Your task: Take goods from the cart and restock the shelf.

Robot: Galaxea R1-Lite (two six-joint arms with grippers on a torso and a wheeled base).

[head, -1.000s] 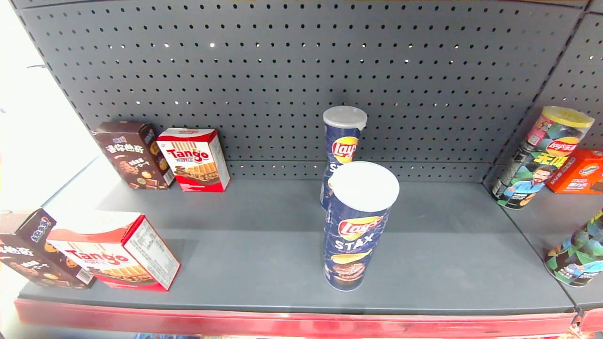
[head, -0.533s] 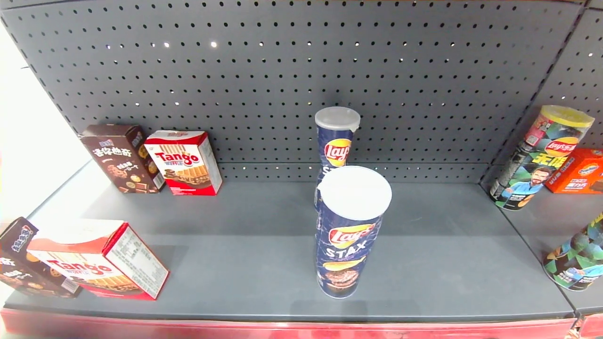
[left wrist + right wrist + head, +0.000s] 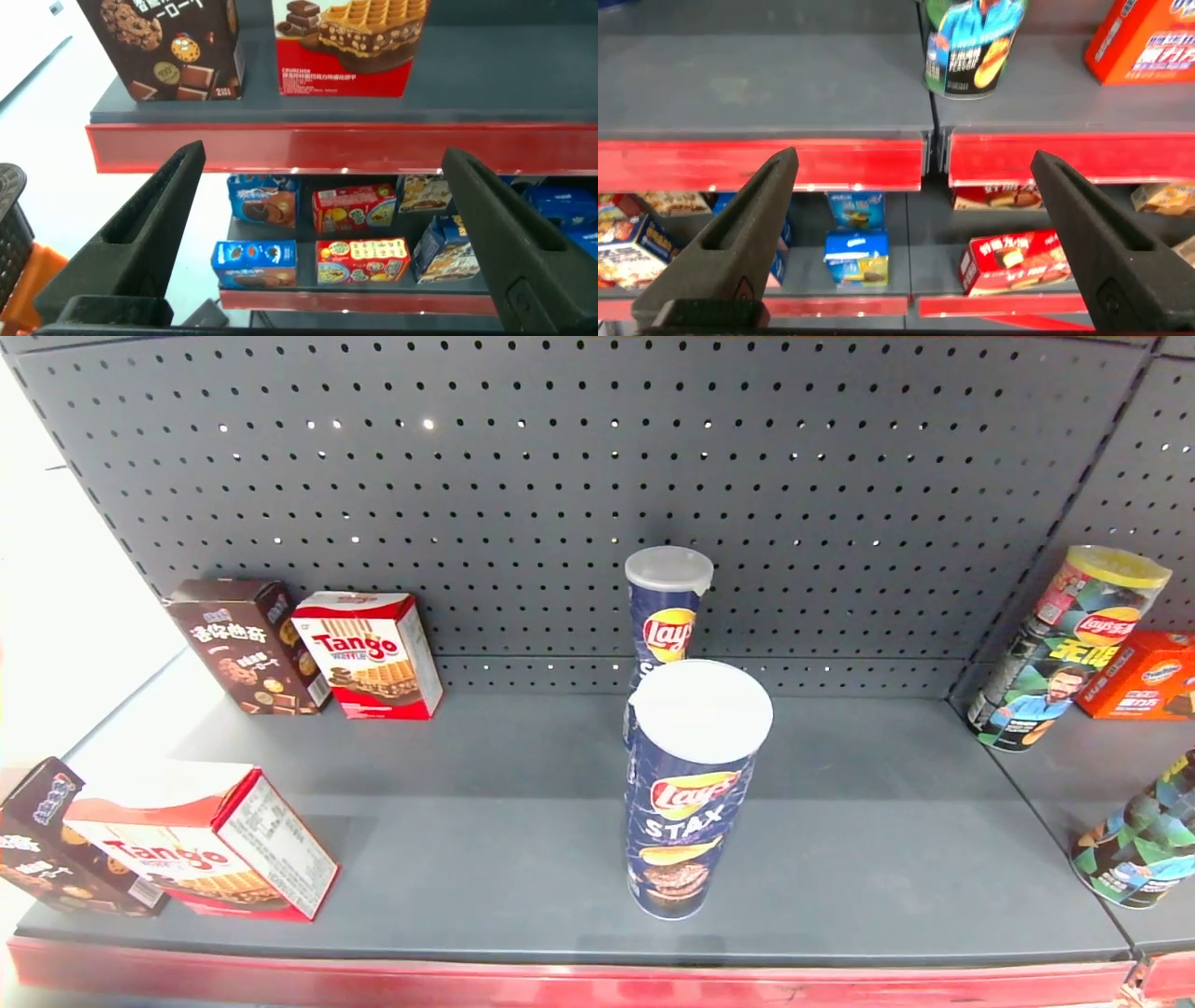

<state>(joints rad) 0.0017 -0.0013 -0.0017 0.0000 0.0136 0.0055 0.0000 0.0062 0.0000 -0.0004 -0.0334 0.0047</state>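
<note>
A grey shelf with a red front lip carries two tall blue chip cans upright at its middle, one near the front and one behind it. At the left front stand a red-white wafer box and a brown cookie box. My left gripper is open and empty, below the shelf's red lip under the cookie box and wafer box. My right gripper is open and empty, in front of the red lip near a green can.
A brown box and a wafer box stand at the back left. The neighbouring shelf on the right holds green cans and an orange box. Lower shelves carry several small boxes. Bare shelf lies on both sides of the blue cans.
The whole head picture has shifted a little, so the camera has moved. The goods on the shelf stand as before.
</note>
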